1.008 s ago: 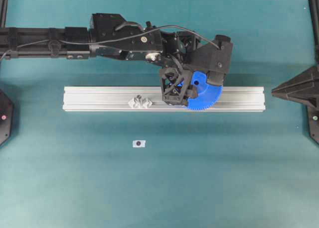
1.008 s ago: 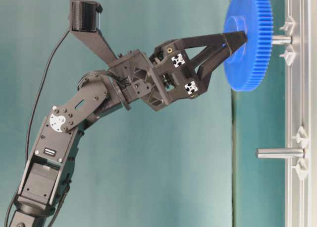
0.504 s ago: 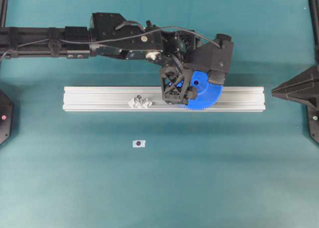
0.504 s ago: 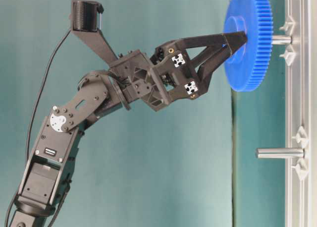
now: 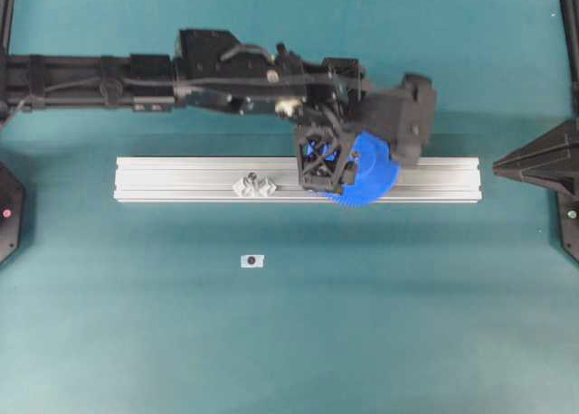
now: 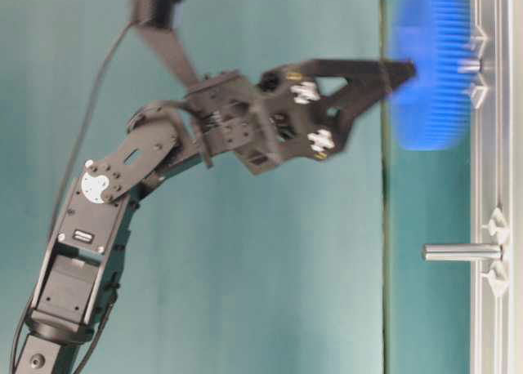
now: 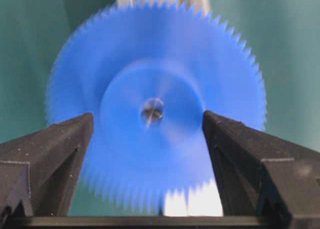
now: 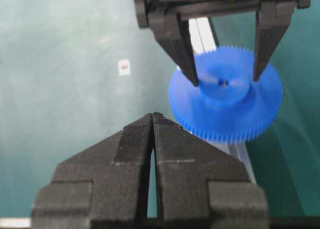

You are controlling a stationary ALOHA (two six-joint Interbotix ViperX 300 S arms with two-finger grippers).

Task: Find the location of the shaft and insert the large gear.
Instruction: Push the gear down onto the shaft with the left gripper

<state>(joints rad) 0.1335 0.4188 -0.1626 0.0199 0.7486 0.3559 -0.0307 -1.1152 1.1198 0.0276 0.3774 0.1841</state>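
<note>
Teal surface (image 5: 289, 342), carrying an aluminium rail (image 5: 181, 179) laid across the overhead view; all positions below are given relative to this rail.

Left arm (image 5: 136, 66) reaches in from beyond the rail's far edge, its left tool (image 7: 150, 124) poised over the rail's right half. The right tool (image 8: 152, 120) waits well off the rail's right end, its fingers pressed together on nothing.

Large gear (image 5: 366, 170), blue and wider than the rail, lies flat over the rail's right half with its hub upward. In the left wrist view the shaft (image 7: 152, 110) shows as a grey tip in the centre hole, so the gear is on the pin; blur in the table-level view leaves it uncertain whether the gear has dropped fully to the mounts.

A twin pin (image 6: 462, 251) stands bare on the rail's left half. A small white tag (image 5: 252, 261) lies off the rail's near side.

Step in hand: release and seating. Done well, the left tool lifts straight up off the hub, without dragging sideways, so the gear stays level.

Left tool: spread wide, fingers (image 7: 55, 149) flanking the hub with visible gaps, apparently gripping nothing.
</note>
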